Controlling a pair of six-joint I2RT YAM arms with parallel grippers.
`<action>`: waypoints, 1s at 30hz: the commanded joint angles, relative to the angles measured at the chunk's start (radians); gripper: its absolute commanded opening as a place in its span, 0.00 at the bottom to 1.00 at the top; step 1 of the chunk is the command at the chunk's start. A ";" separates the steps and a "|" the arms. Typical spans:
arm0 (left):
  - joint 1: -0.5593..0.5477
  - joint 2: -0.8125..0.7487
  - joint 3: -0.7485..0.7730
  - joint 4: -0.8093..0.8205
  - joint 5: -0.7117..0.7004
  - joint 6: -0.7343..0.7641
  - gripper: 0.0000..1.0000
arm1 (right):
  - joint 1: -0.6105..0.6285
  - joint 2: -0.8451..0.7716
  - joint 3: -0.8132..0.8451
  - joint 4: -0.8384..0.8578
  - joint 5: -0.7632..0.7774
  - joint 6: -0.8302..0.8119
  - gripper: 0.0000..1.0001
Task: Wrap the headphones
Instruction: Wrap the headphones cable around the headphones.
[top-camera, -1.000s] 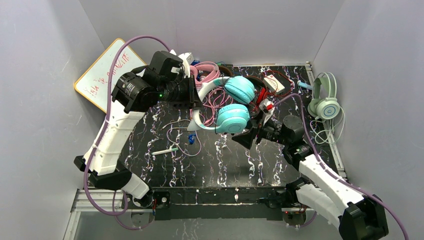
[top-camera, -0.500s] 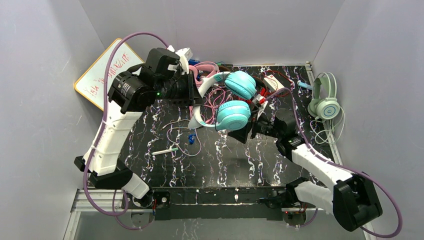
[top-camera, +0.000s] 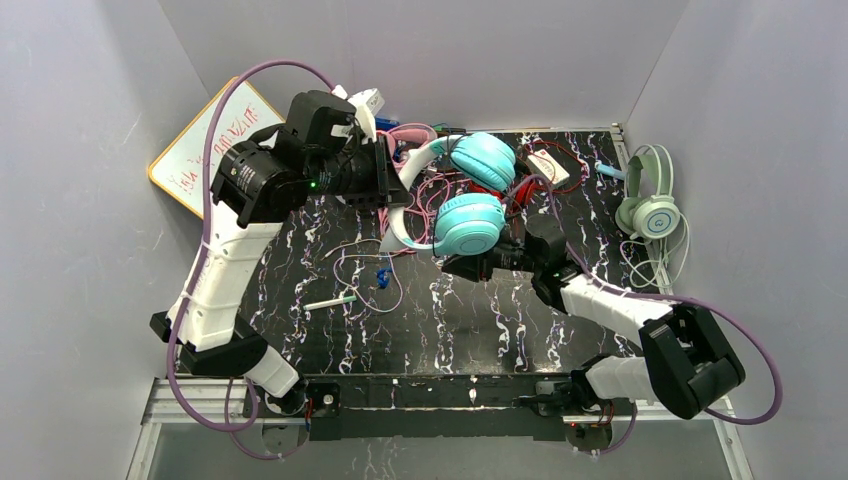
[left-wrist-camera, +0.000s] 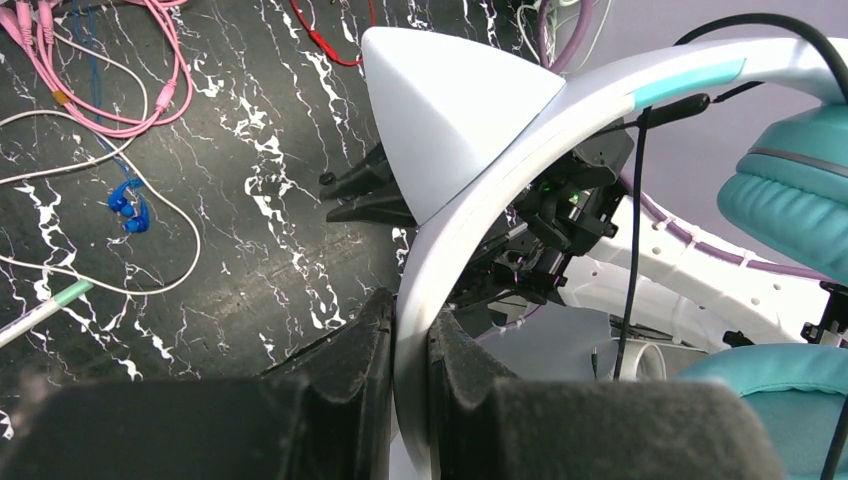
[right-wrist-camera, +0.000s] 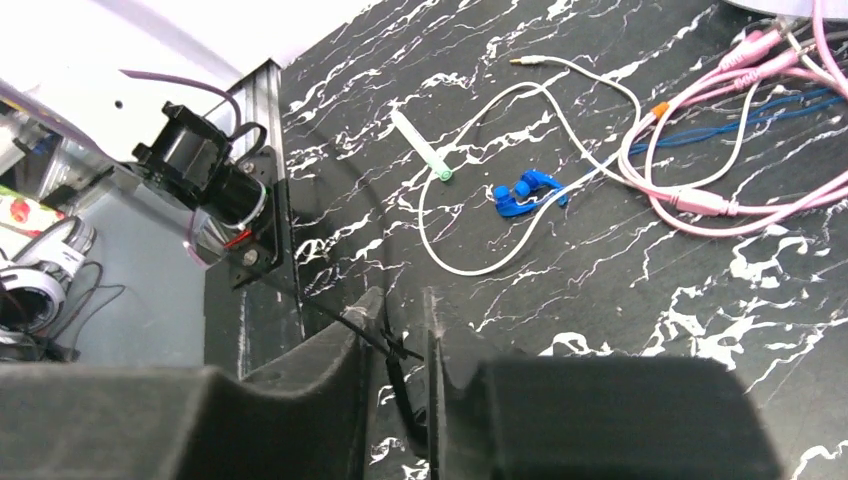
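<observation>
The teal headphones are hanging above the table's far middle, with both cups turned toward the right edge. The left gripper is clamping their white headband just below its cat ear, with a finger pressing on each face. A thin black cord is running through the right gripper, which is reaching in under the lower cup. Its jaws are standing narrow around the cord, and I cannot tell whether they are pinching it. Pink headphones are lying at the far edge. Blue earbuds are lying left of the table's middle. Mint headphones are sitting past the right edge. A whiteboard is leaning beyond the far left corner.
</observation>
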 joint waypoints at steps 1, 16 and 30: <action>0.004 -0.020 0.039 0.035 0.040 -0.022 0.00 | 0.004 0.001 0.035 0.094 -0.065 0.023 0.18; 0.007 0.019 0.112 -0.068 -0.322 0.001 0.00 | 0.010 -0.224 -0.175 0.021 -0.054 0.189 0.01; 0.081 0.039 -0.041 0.221 -0.435 -0.083 0.00 | 0.163 -0.396 -0.179 -0.163 0.035 0.353 0.01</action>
